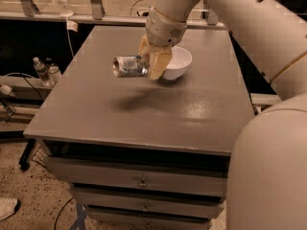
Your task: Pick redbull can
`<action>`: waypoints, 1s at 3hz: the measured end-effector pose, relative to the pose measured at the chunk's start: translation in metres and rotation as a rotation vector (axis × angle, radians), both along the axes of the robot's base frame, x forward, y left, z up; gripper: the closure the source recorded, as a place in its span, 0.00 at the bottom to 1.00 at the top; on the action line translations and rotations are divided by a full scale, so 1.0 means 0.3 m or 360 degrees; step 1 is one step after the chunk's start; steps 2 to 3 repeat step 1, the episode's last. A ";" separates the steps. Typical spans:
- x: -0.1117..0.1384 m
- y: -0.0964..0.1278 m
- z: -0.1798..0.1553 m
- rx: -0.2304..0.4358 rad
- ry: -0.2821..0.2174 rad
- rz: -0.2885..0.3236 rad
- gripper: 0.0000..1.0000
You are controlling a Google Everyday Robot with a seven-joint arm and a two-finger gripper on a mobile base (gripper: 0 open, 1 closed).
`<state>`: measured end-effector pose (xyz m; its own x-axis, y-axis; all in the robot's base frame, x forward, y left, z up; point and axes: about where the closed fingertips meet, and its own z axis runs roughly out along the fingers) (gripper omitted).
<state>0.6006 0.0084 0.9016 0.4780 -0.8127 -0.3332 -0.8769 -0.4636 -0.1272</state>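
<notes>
The gripper (151, 60) is clamped on one end of the redbull can (127, 66), holding it sideways in the air above the grey table (196, 111), beside a white bowl (180, 61). The can is shiny silver, bluish in patches, and dented; its print cannot be made out. Drawers (141, 181) sit below the tabletop, and water bottles (45, 71) stand at the left.
</notes>
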 end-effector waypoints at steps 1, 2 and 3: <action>0.005 0.001 0.057 0.0084 -0.0020 -0.0019 1.00; 0.005 0.001 0.057 0.0084 -0.0020 -0.0019 1.00; 0.005 0.001 0.057 0.0084 -0.0020 -0.0019 1.00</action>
